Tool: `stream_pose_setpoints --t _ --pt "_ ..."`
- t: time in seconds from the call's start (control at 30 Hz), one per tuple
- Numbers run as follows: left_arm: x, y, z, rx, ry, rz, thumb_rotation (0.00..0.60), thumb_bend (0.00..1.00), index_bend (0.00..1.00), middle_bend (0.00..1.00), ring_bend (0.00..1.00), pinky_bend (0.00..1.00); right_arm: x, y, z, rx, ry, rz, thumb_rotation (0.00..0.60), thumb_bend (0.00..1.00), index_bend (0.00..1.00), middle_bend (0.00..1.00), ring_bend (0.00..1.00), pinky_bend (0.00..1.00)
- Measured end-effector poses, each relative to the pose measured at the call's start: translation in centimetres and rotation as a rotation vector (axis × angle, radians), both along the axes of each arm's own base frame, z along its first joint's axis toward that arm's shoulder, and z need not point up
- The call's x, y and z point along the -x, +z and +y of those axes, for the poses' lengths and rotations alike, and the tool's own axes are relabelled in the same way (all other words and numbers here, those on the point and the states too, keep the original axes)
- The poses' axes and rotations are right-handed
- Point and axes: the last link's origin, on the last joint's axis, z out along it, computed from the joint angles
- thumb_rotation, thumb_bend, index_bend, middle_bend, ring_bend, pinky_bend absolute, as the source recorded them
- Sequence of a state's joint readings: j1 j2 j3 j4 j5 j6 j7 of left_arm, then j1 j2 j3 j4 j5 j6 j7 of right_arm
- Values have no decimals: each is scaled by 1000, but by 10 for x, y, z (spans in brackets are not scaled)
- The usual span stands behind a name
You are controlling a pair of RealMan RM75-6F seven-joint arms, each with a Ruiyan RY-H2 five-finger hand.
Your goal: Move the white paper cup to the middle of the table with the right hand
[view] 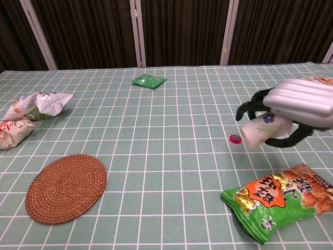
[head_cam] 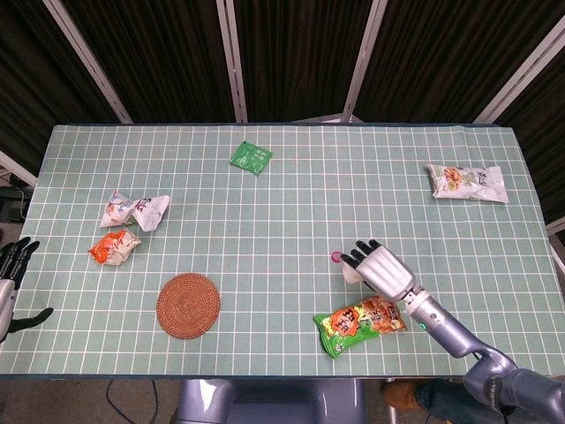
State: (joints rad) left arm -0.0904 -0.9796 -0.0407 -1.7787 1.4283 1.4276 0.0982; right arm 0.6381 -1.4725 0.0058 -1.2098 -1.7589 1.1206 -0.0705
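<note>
My right hand [head_cam: 381, 268] [view: 296, 107] grips the white paper cup [view: 264, 129], which lies tilted on its side in the fingers, lifted above the table. In the head view only a sliver of the cup [head_cam: 350, 272] shows under the hand. It hangs just right of a small pink cap [head_cam: 335, 257] [view: 235, 138], behind the green and orange snack bag [head_cam: 360, 320] [view: 278, 199]. My left hand [head_cam: 12, 276] is at the table's left edge, fingers spread, holding nothing; the chest view does not show it.
A round woven coaster [head_cam: 188, 305] [view: 66, 187] lies front left. Crumpled snack packets [head_cam: 132, 210] [head_cam: 114, 247] sit at the left, a green sachet [head_cam: 251, 157] at the back, and a white snack bag [head_cam: 465, 182] at the back right.
</note>
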Motion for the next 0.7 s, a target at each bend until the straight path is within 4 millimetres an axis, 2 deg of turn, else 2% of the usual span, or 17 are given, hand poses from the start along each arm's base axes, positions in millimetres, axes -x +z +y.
stream_pose_setpoints --t 0.1,0.27,0.33,0.37,0.43,0.5,0.6,0.7 --pt "1 1 0 -2 4 -1 600 0 0 0 0 0 -18 -15 -2 -82 -22 -35 600 246 279 428 264 442" --pt "3 3 0 -3 13 -2 600 0 0 0 0 0 -30 -34 -1 -128 -28 -42 600 248 278 428 262 436" --pt "3 3 1 -3 15 -2 600 0 0 0 0 0 -32 -39 -2 -130 -28 -36 600 246 278 428 260 408" --pt "4 3 1 -3 16 -4 600 0 0 0 0 0 -32 -41 -2 -130 -27 -32 600 240 278 424 249 362" --pt "4 3 1 -4 18 -5 600 0 0 0 0 0 -31 -44 -4 -125 -26 -20 600 208 230 351 161 198" --pt "4 4 1 -4 18 -6 600 0 0 0 0 0 -29 -47 -5 -124 -30 -2 600 123 79 138 26 22" --pt "4 3 2 -2 19 -6 600 0 0 0 0 0 -25 -49 -5 -139 -48 32 600 54 1 9 0 0" --pt "4 3 2 2 17 -8 600 0 0 0 0 0 -22 -46 -3 -155 -70 68 600 32 17 0 0 0"
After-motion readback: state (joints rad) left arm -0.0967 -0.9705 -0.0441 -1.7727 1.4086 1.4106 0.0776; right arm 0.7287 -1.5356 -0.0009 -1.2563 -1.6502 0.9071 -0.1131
